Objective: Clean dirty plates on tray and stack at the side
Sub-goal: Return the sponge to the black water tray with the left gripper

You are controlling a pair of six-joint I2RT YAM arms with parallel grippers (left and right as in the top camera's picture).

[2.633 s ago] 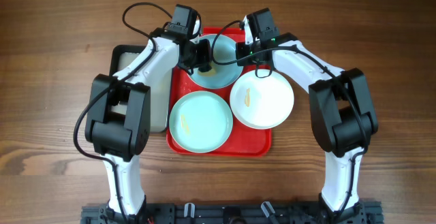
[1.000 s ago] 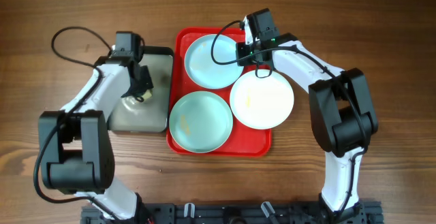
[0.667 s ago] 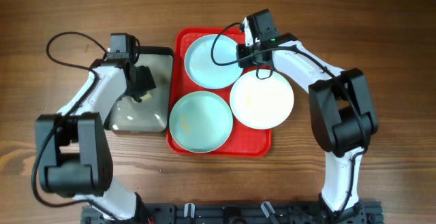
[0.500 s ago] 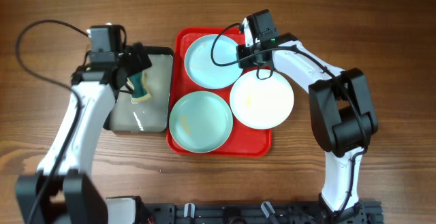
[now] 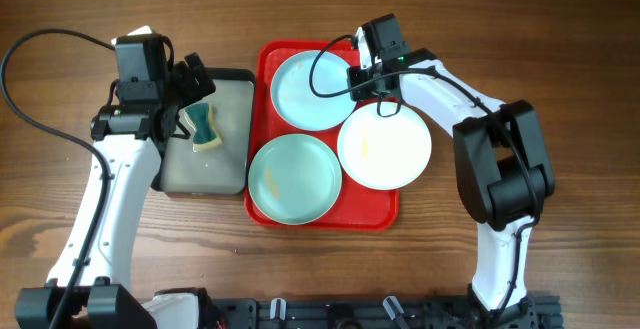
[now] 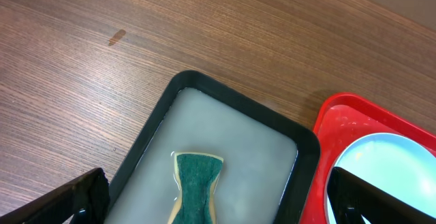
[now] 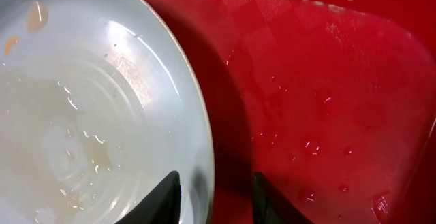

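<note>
On red tray (image 5: 380, 207) we see all 3 plates (image 5: 293, 177), none stacked; left fingers (image 6: 214, 190) open & empty, right fingers (image 7: 214, 186) apart, astride a plate rim.

- Reads as a robotics lab bench dressed up as a dishwashing station, not a working kitchen.
- Points that way: two white-and-black robot arms, left arm (image 5: 110, 189) and right arm (image 5: 500, 169), rising from a black rail (image 5: 330, 314) along the near edge of a bare wood-grain table (image 5: 560, 49).
- Adds to it: loose black cables (image 5: 40, 49) looping off the arms over the tabletop.
- Borrows only a few kitchen props: a red plastic tray (image 5: 385, 214) carrying three round plates (image 5: 310, 89), droplets on its floor, and beside it a wet-looking black-rimmed grey tray (image 6: 225, 98) with a green-and-yellow sponge (image 5: 204, 127) lying in it.
</note>
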